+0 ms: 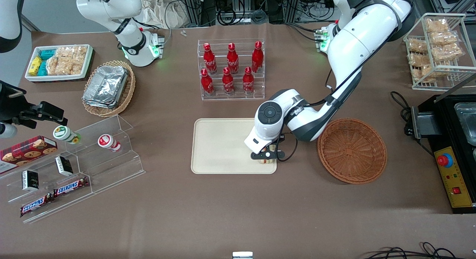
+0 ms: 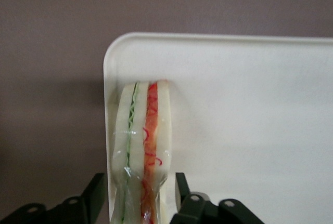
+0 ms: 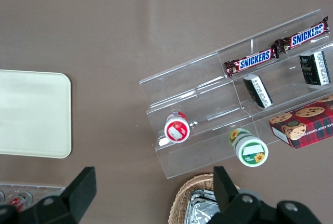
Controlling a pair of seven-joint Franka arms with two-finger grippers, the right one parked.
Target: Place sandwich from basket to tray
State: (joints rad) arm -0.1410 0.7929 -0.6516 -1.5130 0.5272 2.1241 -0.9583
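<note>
Left arm low, pincer (image 1: 266, 156) clamped, fingers (image 2: 188, 203) downward.

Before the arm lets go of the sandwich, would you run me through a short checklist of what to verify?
1. Sandwich held between the gripper fingers: ok, wrist view shows a finger on each side.
2. Sandwich over the tray: ok, but close to the tray's corner nearest the basket.
3. Sandwich fully inside the rim: cannot tell; its wrap lies right along the edge.
4. Sandwich resting on the tray surface: cannot tell.
5. Basket emptied: ok.
6. Landing spot free of other things: ok.
</note>
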